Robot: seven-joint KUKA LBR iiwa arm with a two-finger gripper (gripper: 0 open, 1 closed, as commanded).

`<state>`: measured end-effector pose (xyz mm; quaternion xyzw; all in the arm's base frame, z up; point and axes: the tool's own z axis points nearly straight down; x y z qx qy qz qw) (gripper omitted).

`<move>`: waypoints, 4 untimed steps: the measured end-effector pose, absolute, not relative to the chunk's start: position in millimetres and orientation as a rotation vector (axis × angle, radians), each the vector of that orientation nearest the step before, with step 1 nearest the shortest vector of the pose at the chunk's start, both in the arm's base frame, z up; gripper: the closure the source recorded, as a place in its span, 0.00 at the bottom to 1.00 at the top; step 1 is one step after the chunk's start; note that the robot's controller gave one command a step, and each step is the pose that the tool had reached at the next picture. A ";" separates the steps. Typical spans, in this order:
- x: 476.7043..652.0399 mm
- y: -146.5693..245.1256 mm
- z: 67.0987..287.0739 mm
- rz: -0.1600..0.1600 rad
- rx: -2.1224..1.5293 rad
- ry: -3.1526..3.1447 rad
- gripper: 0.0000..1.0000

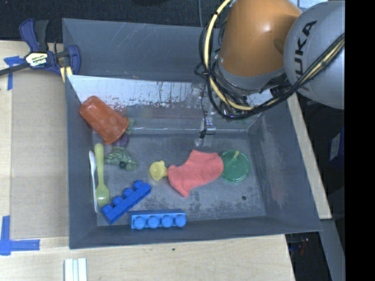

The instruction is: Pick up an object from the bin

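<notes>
Camera view from above shows the gripper (205,129) hanging under the arm's orange cover, close to the bin's (275,174) back wall. Whether it is open or closed I cannot tell from here, and I see nothing in it. It sits over bare floor. The nearest thing is a pinkish-red cloth (196,171) lying crumpled in the middle of the bin, just in front of it. The cloth's right edge meets a green round lid (236,167), and a small yellow piece (157,170) lies just beside its left end.

If it goes straight down from here, I'd guess it closes on nothing or scrapes the wall. If it takes the cloth, a shallow pinch on a loose fold may slip out. The lid could also get dragged along with it.
</notes>
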<state>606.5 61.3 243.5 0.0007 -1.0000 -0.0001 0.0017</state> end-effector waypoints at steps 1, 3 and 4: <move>608.0 60.8 247.7 -0.001 0.000 -3.146 0.00; 557.7 4.9 162.0 0.001 0.237 -3.150 0.00; 560.5 8.6 155.3 0.000 0.267 -3.145 0.00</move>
